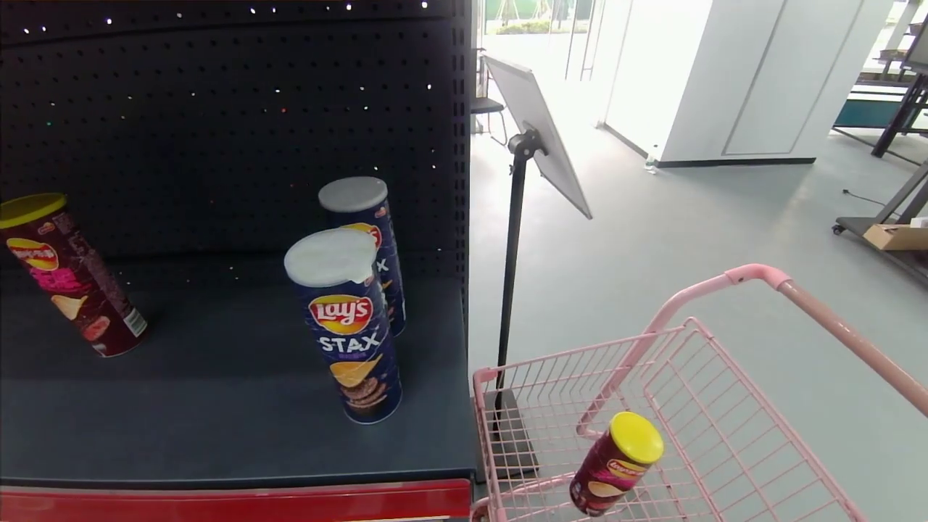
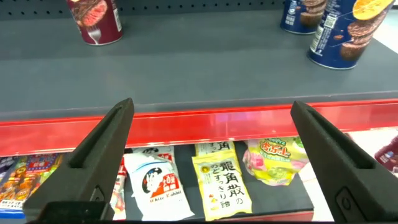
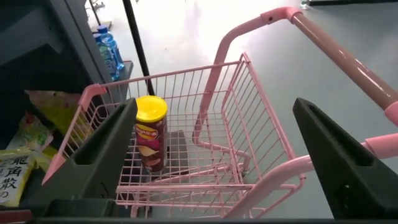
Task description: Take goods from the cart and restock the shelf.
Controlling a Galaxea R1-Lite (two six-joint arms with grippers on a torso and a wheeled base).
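Right claw point(image 3: 214, 104) spread, can point(image 3: 151, 135) upright in cart point(image 3: 325, 45)

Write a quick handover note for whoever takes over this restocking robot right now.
Left gripper: jaws open, empty, in front of the shelf's red front edge.
Right gripper: jaws open, empty, above the pink cart.
On the shelf: maroon can at the left, front blue can and rear blue can at the right, all upright.
In the cart: one yellow-lidded can, standing.
Done: three cans are shelved.
Left: probably pick the yellow-lidded can with the right gripper and set it on the shelf.
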